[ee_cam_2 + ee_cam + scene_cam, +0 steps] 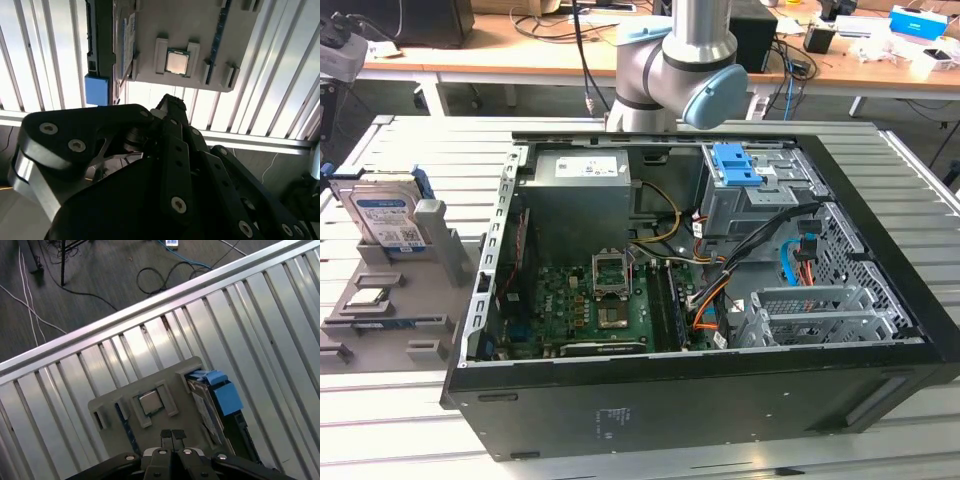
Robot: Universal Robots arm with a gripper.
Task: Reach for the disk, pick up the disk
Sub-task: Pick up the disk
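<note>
The disk [386, 217] is a silver hard drive with a white-and-blue label and blue side rails. It stands on edge in a grey holder [440, 245] at the exterior view's left, beside the computer case. In both wrist views I look down on it edge-on: the disk [216, 407] with its blue rail end [226, 394], and the disk [106, 35] likewise. My gripper [172, 434] hangs well above the holder, nearer the processor chip [149, 401] than the disk. Its black fingertips [169, 104] are pressed together, shut on nothing.
An open computer case [700, 270] fills the middle of the slatted metal table [410, 420]. The arm's base [680, 70] rises behind it. A blue bracket [735, 165] sits in the case's drive bay. Beyond the table edge [125, 315] cables lie on the floor.
</note>
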